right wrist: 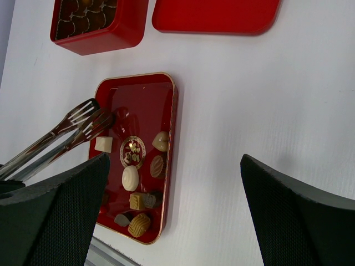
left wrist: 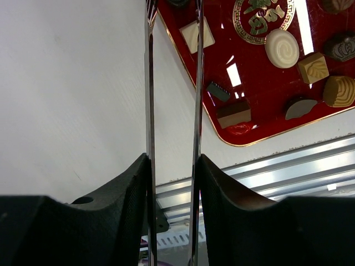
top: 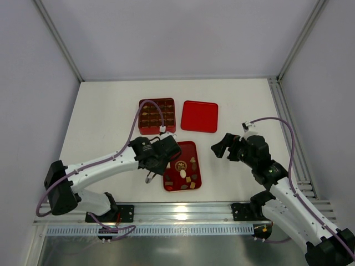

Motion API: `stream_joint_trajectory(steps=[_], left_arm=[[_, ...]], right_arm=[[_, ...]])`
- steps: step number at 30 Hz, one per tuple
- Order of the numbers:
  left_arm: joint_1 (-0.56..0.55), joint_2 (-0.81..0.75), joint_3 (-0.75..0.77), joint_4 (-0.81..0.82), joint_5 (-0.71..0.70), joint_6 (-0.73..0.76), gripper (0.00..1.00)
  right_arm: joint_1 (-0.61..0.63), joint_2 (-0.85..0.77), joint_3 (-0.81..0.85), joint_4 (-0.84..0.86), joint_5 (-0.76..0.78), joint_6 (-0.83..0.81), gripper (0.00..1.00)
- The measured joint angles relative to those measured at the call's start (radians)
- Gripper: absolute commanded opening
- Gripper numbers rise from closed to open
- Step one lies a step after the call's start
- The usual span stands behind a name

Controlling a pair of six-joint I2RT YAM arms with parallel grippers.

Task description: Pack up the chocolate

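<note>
The chocolate lies as several loose pieces on a flat red tray (top: 188, 147): a white round one (left wrist: 282, 48), a cream square (left wrist: 197, 35), a tan square (left wrist: 313, 67) and a layered one (left wrist: 233, 113). My left gripper (left wrist: 173, 160) is shut on metal tongs (left wrist: 150, 83), whose two arms stand a little apart. The tongs' tips (right wrist: 89, 115) hover over the tray's corner with a dark round piece seen between them. The left gripper (top: 161, 152) sits at the tray's left edge. My right gripper (right wrist: 175, 166) is open and empty, right of the tray (right wrist: 172, 138), over the bare table (top: 222, 147).
A red square box with grid compartments (top: 157, 115) stands behind the tray, with brown pieces in its cells (right wrist: 89, 16). A flat red lid (top: 199, 116) lies to its right. An aluminium rail (left wrist: 288, 166) runs along the near table edge.
</note>
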Motion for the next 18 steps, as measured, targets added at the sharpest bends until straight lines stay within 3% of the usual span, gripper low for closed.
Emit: stream_joint_trajectory(steps=[18], left_arm=[[0.0,0.042,0.034,0.011,0.033,0.031,0.4]], right_arm=[[0.0,-0.02,-0.006,-0.001,0.004,0.001,1.0]])
